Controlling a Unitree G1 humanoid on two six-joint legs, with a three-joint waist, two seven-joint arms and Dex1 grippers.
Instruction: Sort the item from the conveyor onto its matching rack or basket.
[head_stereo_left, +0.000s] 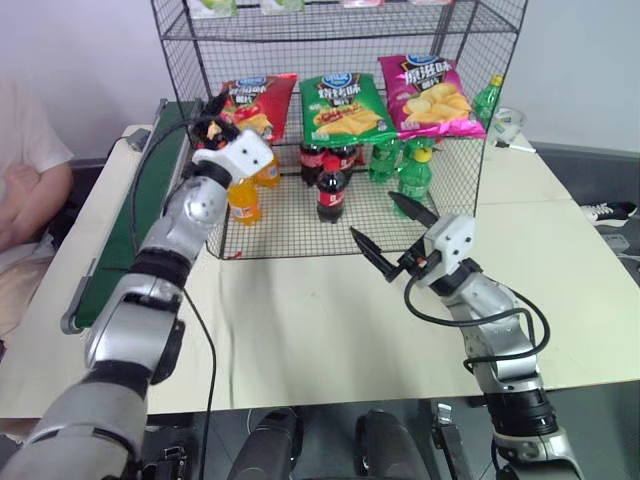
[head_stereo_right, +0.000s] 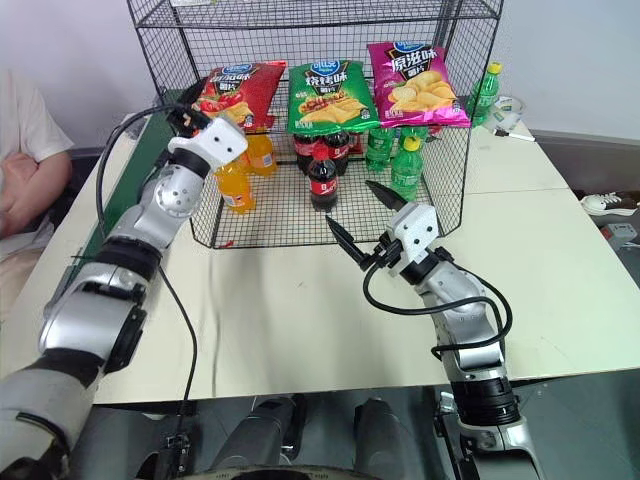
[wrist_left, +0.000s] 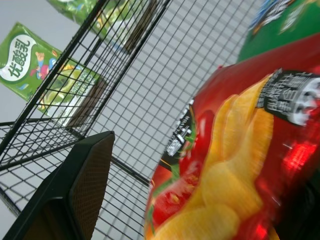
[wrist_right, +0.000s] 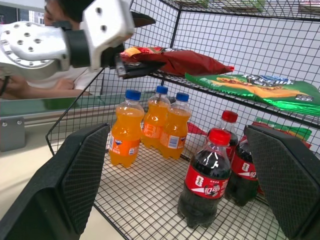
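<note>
The red crisp bag (head_stereo_left: 257, 101) lay on a shelf of the black wire rack (head_stereo_left: 455, 180), at the left end of a row with a green bag (head_stereo_left: 343, 105) in the middle and a pink bag (head_stereo_left: 430, 95) on the right. The left hand (head_stereo_left: 212, 127) was raised at the rack's left front corner, right by the near end of the red bag; its black fingers (wrist_right: 136, 20) stood apart, one above and one below the bag's end, and whether they touched it could not be told. On the rack's bottom tier stood orange soda bottles (head_stereo_left: 245, 198) on the left, dark cola bottles (head_stereo_left: 331, 188) in the middle and green bottles (head_stereo_left: 412, 172) on the right. The right hand (head_stereo_left: 390, 232) hovered above the cream worktop (head_stereo_left: 300, 320) just in front of the rack, its two fingers spread wide and holding nothing. The dark green conveyor (head_stereo_left: 125, 230) ran along the worktop's left edge beside the rack, and a person's arm (head_stereo_left: 30, 195) showed beyond it at the far left.
</note>
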